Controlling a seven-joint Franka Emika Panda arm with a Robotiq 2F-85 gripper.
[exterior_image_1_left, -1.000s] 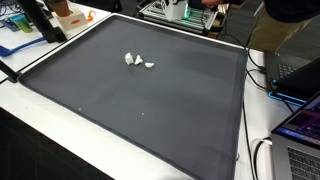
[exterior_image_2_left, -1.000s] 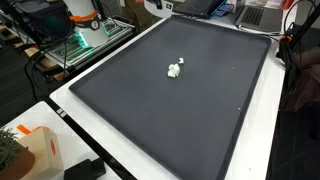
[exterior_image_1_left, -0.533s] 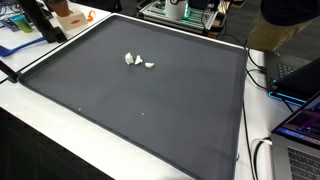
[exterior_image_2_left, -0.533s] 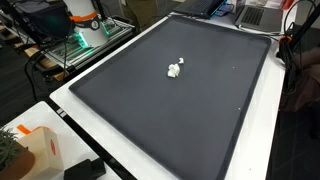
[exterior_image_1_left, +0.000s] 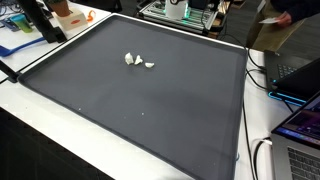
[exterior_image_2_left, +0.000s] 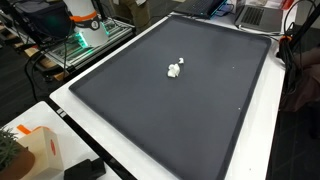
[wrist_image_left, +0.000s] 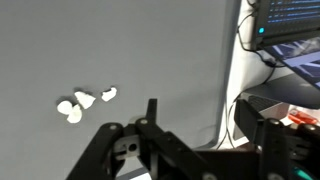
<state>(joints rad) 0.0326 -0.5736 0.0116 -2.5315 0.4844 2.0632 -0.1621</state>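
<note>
Gripper (wrist_image_left: 190, 150) hanging over dark mat (wrist_image_left: 150, 40), jaws standing wide apart, gripping nothing. White scraps (wrist_image_left: 83, 101) lying on mat, well apart from my fingers: three small pale, rounded, crumpled-looking bits in a loose row, close together. In both exterior views, white scraps (exterior_image_1_left: 138, 61) (exterior_image_2_left: 175, 69) sitting away from mat's edges.

You can't tell what the white scraps (wrist_image_left: 80, 102) are (perhaps crumpled paper); the blurred gripper (wrist_image_left: 190, 150) runs off the wrist view's bottom edge.
</note>
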